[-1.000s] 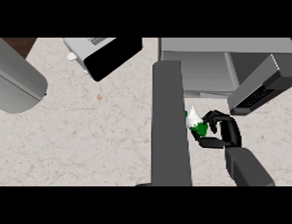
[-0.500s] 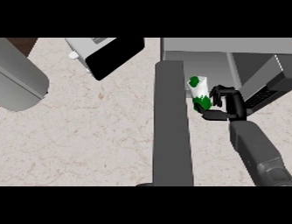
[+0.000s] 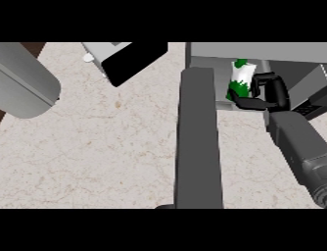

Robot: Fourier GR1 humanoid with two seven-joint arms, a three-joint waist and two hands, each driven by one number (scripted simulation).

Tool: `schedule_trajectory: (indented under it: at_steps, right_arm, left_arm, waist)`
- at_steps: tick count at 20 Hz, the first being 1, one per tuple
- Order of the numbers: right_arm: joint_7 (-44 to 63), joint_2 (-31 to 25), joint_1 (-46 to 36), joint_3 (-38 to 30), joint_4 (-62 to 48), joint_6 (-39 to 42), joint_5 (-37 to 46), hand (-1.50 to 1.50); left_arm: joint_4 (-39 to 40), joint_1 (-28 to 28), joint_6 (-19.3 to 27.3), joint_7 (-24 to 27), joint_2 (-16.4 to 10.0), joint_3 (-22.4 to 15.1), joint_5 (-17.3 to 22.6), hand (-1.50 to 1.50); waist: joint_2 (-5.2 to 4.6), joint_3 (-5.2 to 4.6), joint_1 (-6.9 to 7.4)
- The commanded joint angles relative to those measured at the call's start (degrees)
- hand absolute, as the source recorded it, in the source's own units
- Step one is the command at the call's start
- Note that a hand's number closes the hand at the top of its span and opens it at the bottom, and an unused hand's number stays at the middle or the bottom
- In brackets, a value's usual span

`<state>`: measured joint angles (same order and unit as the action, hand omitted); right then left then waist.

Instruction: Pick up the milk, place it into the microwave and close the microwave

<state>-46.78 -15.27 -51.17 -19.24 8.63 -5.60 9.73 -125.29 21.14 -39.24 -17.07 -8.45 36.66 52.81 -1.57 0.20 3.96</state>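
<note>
Milk: a white carton with green markings (image 3: 240,78), nearly upright with a slight lean, at the open mouth of the microwave, in front of its pale inner floor; whether it rests on that floor cannot be told.
Right hand: black (image 3: 266,94), just right of the carton, fingers and thumb curled round its lower half in a grasp.
Right forearm: grey (image 3: 304,147), running from the view's lower right edge up to the hand.
Microwave: a grey box (image 3: 268,50) at the upper right, its front open.
Microwave door: a long dark grey slab (image 3: 198,137) seen edge-on, swung wide, stretching from the microwave's left front corner toward the lower edge, just left of the carton.
Counter: pale speckled stone (image 3: 101,152).
Upper middle: a black flat panel on a light grey body (image 3: 131,61), well apart from the carton.
Left edge: a large grey cylinder (image 3: 11,78); what it is cannot be told.
</note>
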Motion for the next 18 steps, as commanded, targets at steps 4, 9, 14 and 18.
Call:
schedule_trajectory:
  at_steps: [4,9,14,18]
  right_arm:
    - [2.79,-1.73,-2.95,1.95,-1.18,-12.25,3.49,1.50]
    - [4.52,-3.44,-4.51,0.93,-1.80,-15.46,3.09,1.50]
    - [6.54,-5.98,-5.43,1.08,-2.88,-15.24,3.59,1.50]
    - [7.44,-7.90,-6.67,0.45,-2.69,-16.54,3.27,1.50]
  left_arm:
    - [1.90,-1.99,-0.36,-0.45,-1.86,-0.47,1.09,-1.50]
    - [2.64,-4.29,0.47,-0.54,-2.36,-1.12,0.43,-1.50]
    - [2.21,-5.72,0.31,-0.03,-1.80,-1.88,-0.67,-1.50]
    - [3.63,-6.48,-0.26,-0.15,-2.92,-1.48,-1.42,-1.50]
  waist:
    - [-0.94,0.04,2.01]
    - [-1.89,0.16,3.21]
    - [-2.40,0.29,4.01]
    - [-2.99,0.30,4.83]
